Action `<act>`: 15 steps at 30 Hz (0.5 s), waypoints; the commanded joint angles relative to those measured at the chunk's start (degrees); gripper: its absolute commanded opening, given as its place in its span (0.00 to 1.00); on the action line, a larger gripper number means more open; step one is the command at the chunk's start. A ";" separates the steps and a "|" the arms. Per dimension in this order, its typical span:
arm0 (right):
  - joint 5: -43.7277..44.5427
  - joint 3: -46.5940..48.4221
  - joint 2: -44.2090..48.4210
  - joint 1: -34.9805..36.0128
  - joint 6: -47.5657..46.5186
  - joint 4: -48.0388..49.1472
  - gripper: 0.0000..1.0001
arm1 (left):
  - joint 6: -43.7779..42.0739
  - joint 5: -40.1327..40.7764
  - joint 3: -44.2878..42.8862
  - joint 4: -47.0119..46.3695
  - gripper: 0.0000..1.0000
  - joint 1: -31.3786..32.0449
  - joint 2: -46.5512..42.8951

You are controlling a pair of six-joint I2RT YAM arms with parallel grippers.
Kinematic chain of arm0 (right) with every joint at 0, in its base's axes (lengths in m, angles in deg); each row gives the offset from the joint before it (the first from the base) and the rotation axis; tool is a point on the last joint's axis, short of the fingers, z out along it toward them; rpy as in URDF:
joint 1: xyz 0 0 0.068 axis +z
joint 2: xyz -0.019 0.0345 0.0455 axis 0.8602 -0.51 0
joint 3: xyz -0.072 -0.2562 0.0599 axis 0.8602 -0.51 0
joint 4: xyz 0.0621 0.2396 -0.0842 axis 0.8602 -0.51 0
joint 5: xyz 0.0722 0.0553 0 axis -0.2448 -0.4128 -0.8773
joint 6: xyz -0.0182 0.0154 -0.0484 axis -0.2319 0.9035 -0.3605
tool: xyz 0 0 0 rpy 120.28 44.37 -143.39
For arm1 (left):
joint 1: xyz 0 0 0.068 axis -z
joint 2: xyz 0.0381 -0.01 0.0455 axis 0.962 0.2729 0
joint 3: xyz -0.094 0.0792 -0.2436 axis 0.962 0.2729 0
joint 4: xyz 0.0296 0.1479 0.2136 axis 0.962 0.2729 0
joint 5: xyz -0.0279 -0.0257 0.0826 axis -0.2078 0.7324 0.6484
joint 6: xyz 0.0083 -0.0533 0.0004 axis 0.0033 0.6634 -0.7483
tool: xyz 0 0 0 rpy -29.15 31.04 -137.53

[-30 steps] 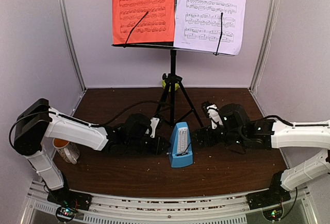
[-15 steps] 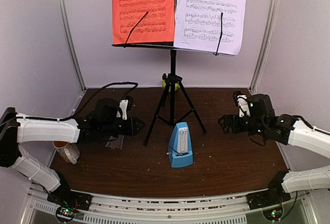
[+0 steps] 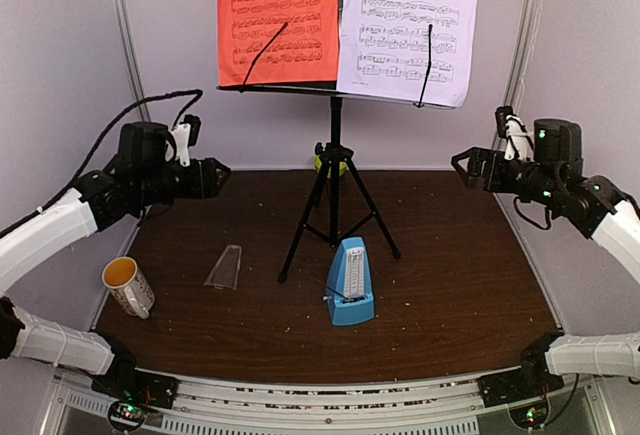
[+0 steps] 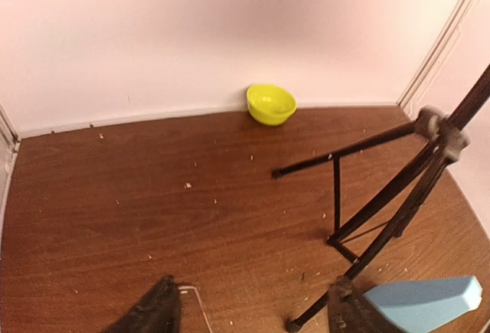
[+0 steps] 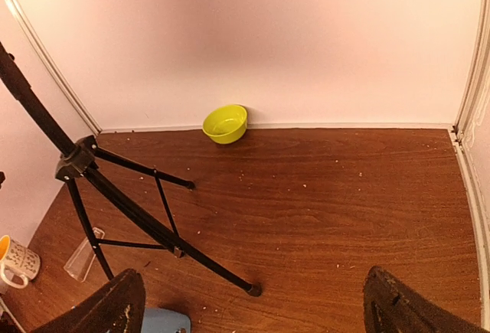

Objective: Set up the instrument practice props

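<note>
The black music stand [image 3: 335, 205] stands on its tripod at the table's middle back, with a red sheet [image 3: 277, 15] and a white sheet [image 3: 408, 25] side by side on its desk. In front of it the blue metronome [image 3: 351, 283] stands uncovered. Its clear cover [image 3: 225, 267] lies flat on the table to the left. My left gripper [image 3: 216, 177] hangs high at the left, open and empty. My right gripper [image 3: 463, 167] hangs high at the right, open and empty. The left wrist view shows the tripod legs [image 4: 398, 187] and the metronome [image 4: 425, 302].
A white patterned mug [image 3: 128, 286] sits near the front left. A small yellow bowl [image 3: 330, 162] rests against the back wall behind the tripod. In the right wrist view the bowl [image 5: 225, 123], tripod legs [image 5: 115, 195], mug [image 5: 15, 260] and cover [image 5: 83, 255] show.
Both arms have drawn back from the metronome, out to the sides and upward. The left gripper has opened and let go of the clear cover, which now lies on the table.
</note>
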 commanded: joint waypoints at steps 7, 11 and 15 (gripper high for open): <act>-1.07 -1.81 11.54 -0.76 3.32 -5.07 1.00 | 1.79 6.25 -0.30 10.64 0.98 -0.29 -12.07; -0.56 -6.50 17.14 -0.81 3.62 -7.13 1.00 | 7.18 12.41 1.95 18.57 0.98 -0.29 -16.22; -0.26 -12.61 22.69 -0.79 4.93 -8.50 1.00 | 10.79 18.02 5.30 25.87 0.98 -0.29 -19.06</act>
